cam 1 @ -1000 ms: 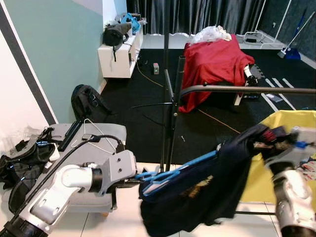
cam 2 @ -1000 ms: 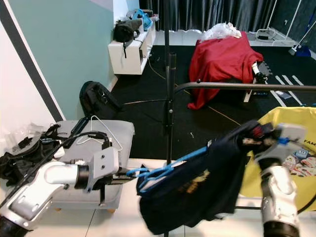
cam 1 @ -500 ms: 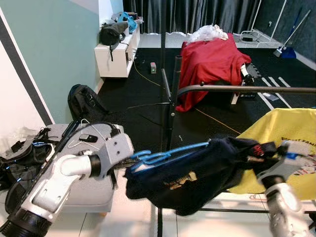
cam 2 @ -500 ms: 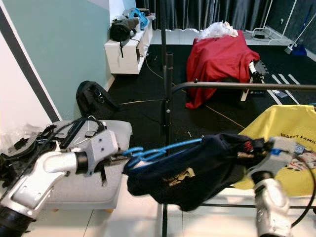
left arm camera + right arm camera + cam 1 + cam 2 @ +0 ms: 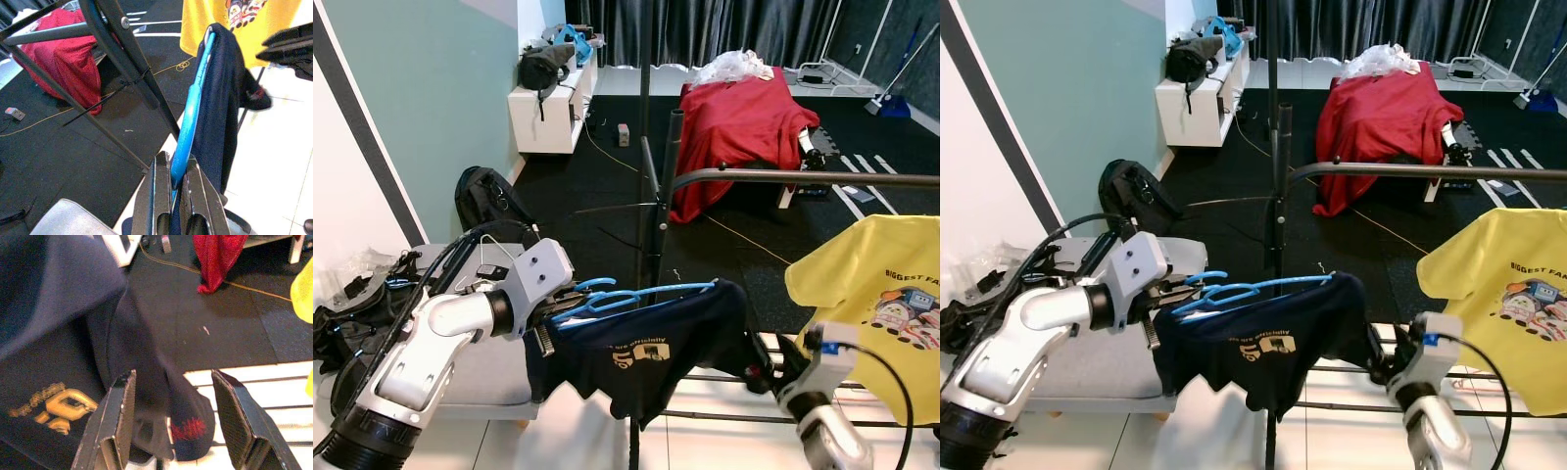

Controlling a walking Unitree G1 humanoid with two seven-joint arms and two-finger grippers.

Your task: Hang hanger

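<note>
A blue hanger (image 5: 628,295) carries a navy shirt (image 5: 641,354) with a gold print. My left gripper (image 5: 560,313) is shut on the hanger's near end, holding it level just in front of the rack's upright pole (image 5: 656,230) and below the dark horizontal rail (image 5: 803,177). In the left wrist view the fingers (image 5: 159,188) clamp the blue hanger (image 5: 193,105). My right gripper (image 5: 766,364) stands open and low at the shirt's right sleeve. In the right wrist view the sleeve (image 5: 161,396) lies between its spread fingers (image 5: 117,421).
A yellow printed shirt (image 5: 881,294) hangs at the rack's right. A grey padded seat with a white wire hanger sits at left, beside black bags (image 5: 352,323). Farther off are a black backpack (image 5: 489,201), a red-draped object (image 5: 734,127) and a white bench (image 5: 548,113).
My right gripper has let go of the navy shirt and dropped lower. The shirt now hangs from the hanger, which my left gripper has lifted slightly.
</note>
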